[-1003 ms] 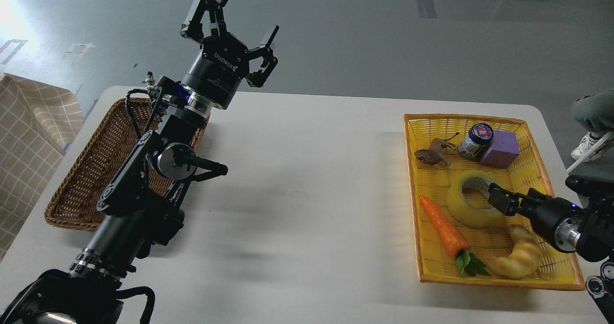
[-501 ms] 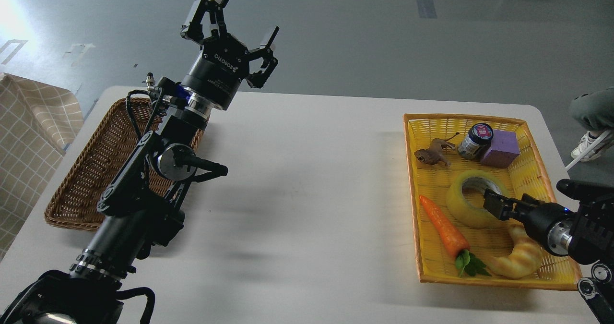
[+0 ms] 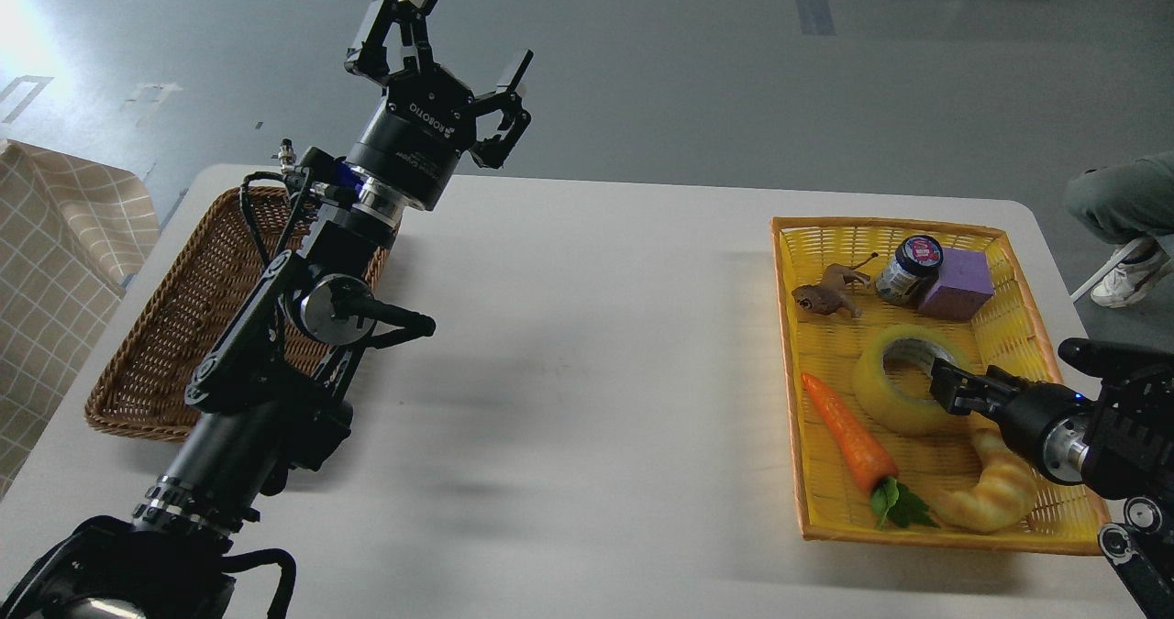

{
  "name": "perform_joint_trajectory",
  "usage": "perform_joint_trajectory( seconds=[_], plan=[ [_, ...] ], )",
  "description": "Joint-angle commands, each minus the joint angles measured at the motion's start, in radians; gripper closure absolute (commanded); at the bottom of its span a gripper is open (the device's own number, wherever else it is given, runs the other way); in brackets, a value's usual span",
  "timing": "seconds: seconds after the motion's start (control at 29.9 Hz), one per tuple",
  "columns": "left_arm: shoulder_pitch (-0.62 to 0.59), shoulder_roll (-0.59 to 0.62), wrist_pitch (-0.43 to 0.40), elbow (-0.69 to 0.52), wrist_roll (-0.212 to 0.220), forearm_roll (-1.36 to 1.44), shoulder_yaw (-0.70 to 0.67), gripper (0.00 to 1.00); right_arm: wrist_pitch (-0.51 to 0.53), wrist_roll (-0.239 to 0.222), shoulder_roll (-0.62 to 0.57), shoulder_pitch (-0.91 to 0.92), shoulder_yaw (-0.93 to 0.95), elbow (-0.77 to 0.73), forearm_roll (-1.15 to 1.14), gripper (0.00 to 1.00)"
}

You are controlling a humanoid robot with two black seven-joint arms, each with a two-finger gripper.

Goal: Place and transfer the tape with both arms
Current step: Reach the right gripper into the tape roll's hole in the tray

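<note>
The tape [image 3: 876, 385], a translucent yellow roll with a pale core, lies flat in the yellow tray [image 3: 789, 371] on the table's right side. My right gripper [image 3: 949, 388] comes in from the right edge and sits low at the roll's right rim. It looks dark and small, so I cannot tell whether its fingers are closed on the roll. My left gripper [image 3: 475, 23] is open and empty. It is raised high above the table's far left edge, over the far corner of the wicker basket [image 3: 174, 326].
The tray also holds a carrot [image 3: 848, 436], a croissant [image 3: 995, 491], a jar [image 3: 908, 269], a purple block [image 3: 958, 284] and a brown toy animal [image 3: 825, 296]. A person's leg and shoe [image 3: 1128, 280] are beside the table's right edge.
My right arm has shifted a little, its wrist moving left, further over the tray, while its fingers stay at the tape's right rim. The tape and the left arm have not moved.
</note>
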Motion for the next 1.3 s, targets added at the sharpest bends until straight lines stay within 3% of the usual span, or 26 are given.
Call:
perform_joint_trajectory(
  seconds=[0.0,0.3,1.27],
  plan=[
    [0.0,0.002,0.0,0.002,0.0,-0.001,0.0,0.02,0.004,0.0,0.001,-0.004,0.0,0.004,0.0,0.5],
    [0.0,0.0,0.0,0.002,0.0,-0.002,0.0,0.02,0.013,-0.002,0.001,-0.005,0.0,0.005,0.0,0.69],
    [-0.002,-0.003,0.0,0.003,0.0,-0.002,0.0,0.02,0.06,-0.008,-0.017,-0.018,0.005,0.074,0.103,1.0]
  ],
)
